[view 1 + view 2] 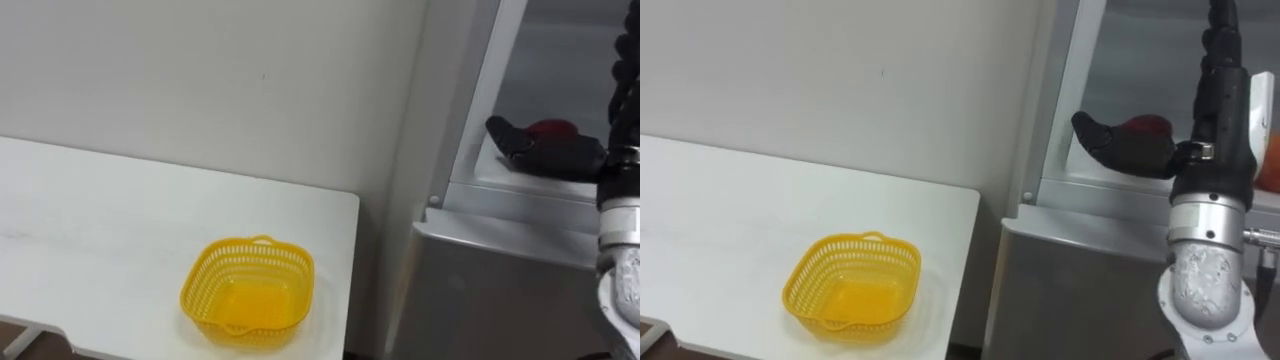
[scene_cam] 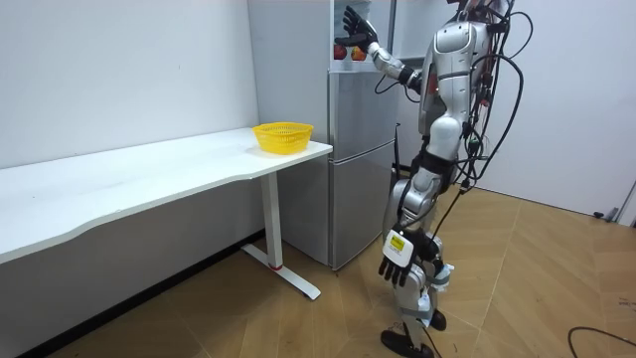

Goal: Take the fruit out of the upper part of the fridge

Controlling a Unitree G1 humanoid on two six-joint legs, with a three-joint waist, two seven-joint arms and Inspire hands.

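A red round fruit (image 1: 553, 128) lies on the shelf of the open upper fridge compartment (image 1: 520, 190). My right hand (image 1: 522, 146) reaches in from the right and rests just in front of the fruit, against its near side, with its fingers spread and nothing held; in the room view the right hand (image 2: 354, 24) is raised at the fridge top. In the right eye view the fruit (image 1: 1145, 125) peeks out from behind the right hand (image 1: 1120, 145). My left hand (image 2: 397, 267) hangs beside my thigh, fingers relaxed.
A yellow mesh basket (image 1: 250, 290) sits empty near the right end of the white table (image 1: 90, 240), close to the fridge. The lower fridge door (image 1: 1070, 290) is closed. An orange thing (image 1: 1272, 150) shows at the shelf's right edge. I stand facing the fridge.
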